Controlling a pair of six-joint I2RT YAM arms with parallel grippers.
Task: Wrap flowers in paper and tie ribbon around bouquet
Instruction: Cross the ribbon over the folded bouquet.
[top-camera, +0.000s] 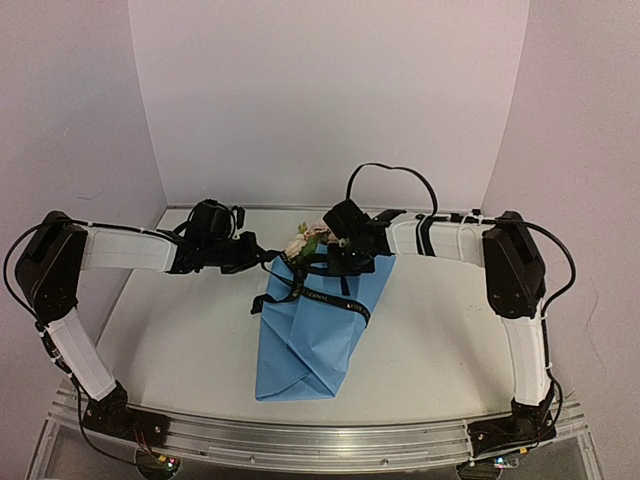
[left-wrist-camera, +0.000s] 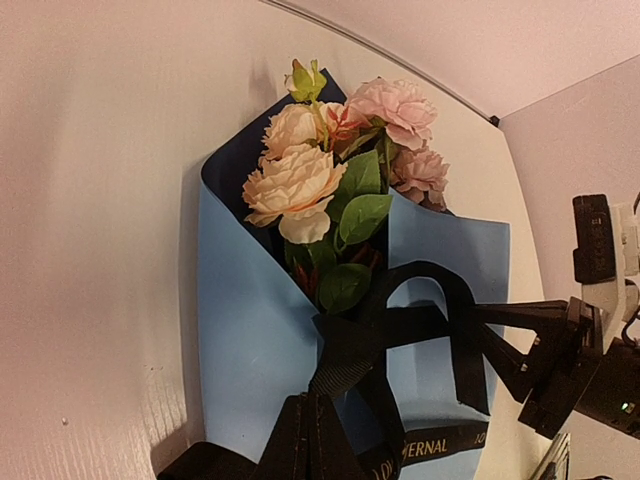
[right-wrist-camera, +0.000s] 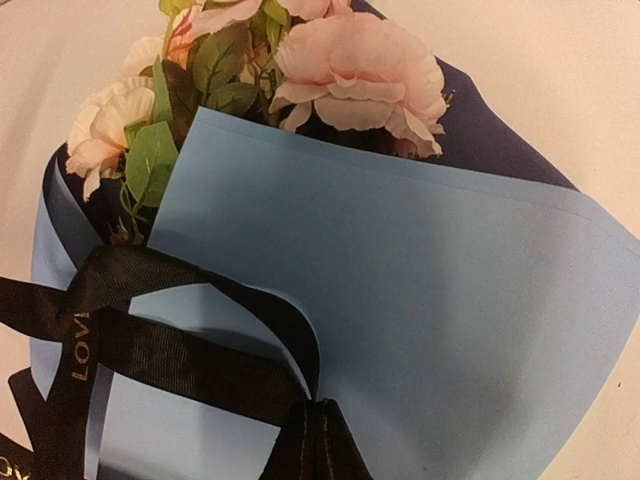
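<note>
Tying stage. The bouquet (top-camera: 310, 330) lies on the table (top-camera: 440, 340) between the two hands, with the paper (right-wrist-camera: 420, 300) folded around the stems and the flowers (left-wrist-camera: 300, 180) ahead of both sets of fingertips. The ribbon (left-wrist-camera: 400, 325) bands the paper and stands in a loose loop just beyond the tips. Left gripper (left-wrist-camera: 305, 445): jaws pressed together, pinching one strand of ribbon at its tips. Right gripper (right-wrist-camera: 318, 440): jaws likewise closed on the opposite strand, the loop just above them. Judged step: drawing the knot tight. Done well, the strands are pulled apart evenly and level with the band, so the loop cinches without sliding toward the blooms, creasing the fold or dragging the bundle sideways; a jerk may slip the floppy ribbon from either pinch
</note>
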